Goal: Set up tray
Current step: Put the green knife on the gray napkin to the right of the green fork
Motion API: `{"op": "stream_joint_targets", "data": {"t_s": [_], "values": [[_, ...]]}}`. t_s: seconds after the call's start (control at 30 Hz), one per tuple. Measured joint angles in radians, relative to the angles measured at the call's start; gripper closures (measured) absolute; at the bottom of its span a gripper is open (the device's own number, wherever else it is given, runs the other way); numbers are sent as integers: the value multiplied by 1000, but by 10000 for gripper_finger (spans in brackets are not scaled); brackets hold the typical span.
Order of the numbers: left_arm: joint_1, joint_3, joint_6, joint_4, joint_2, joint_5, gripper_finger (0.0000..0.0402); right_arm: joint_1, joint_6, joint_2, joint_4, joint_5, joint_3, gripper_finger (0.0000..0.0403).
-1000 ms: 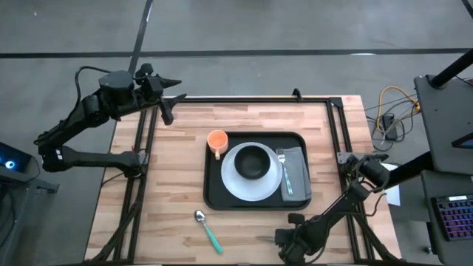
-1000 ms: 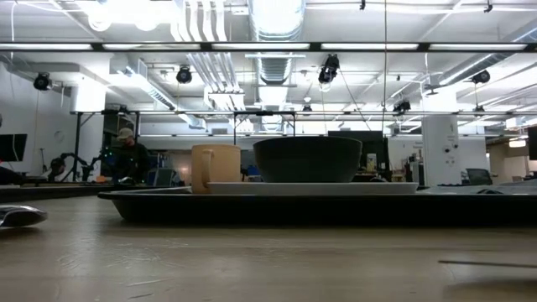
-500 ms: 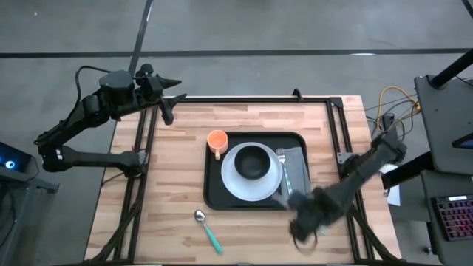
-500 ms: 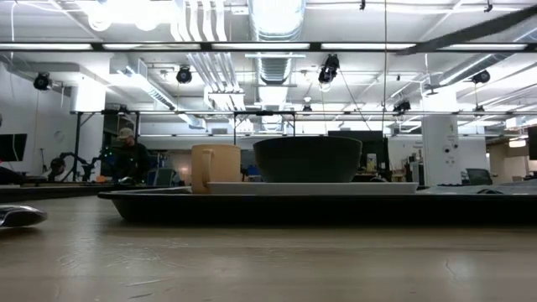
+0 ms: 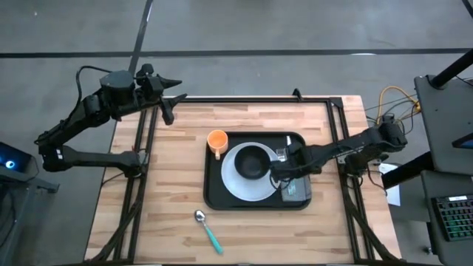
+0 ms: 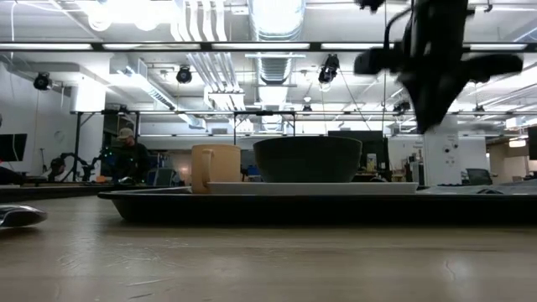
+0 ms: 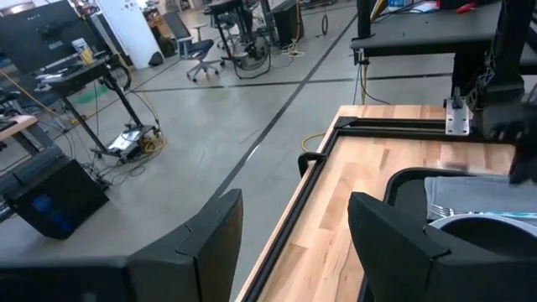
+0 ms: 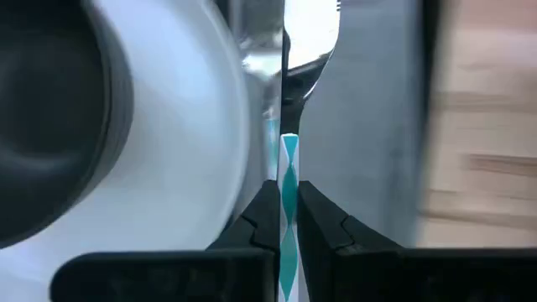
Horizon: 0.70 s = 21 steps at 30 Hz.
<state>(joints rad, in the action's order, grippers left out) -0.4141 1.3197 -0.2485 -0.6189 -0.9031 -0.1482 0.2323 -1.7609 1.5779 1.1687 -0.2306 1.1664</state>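
Tray (image 5: 214,193) held plate (image 5: 238,186) with bowl (image 5: 253,161), cup (image 5: 216,141), napkin (image 5: 298,190), fork (image 8: 289,180). Right gripper (image 5: 278,174) closed over knife; left gripper (image 5: 167,103) parted, empty.

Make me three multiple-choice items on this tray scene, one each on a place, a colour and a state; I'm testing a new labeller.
1. Where does the spoon lie?
A. in the bowl
B. on the bare wood, off the tray
C. on the napkin

2. What colour is the cup?
A. orange
B. blue
C. white

3. How is the right claw?
A. wide open above the cup
B. parked off the table
C. shut on the knife's striped handle

Answers:
1 B: the spoon rests on the table, outside the tray.
2 A: the cup beside the plate is orange.
3 C: the right claw pinches the knife over the napkin; the left claw waits open at the table's corner.
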Motion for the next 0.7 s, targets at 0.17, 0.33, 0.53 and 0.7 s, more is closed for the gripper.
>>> {"op": "stream_joint_targets", "data": {"t_s": [0.17,0.33,0.53,0.7], "values": [[0,0,0,-10,1,0,205,-7,40,2,-215,65,-164,394],[0,0,0,-31,1,0,205,-9,40,-7,-234,79,-238,394],[0,0,0,-45,1,0,205,-12,37,-15,-295,81,-291,394],[0,0,0,-44,0,0,205,-25,37,-15,-380,101,-351,394]]}}
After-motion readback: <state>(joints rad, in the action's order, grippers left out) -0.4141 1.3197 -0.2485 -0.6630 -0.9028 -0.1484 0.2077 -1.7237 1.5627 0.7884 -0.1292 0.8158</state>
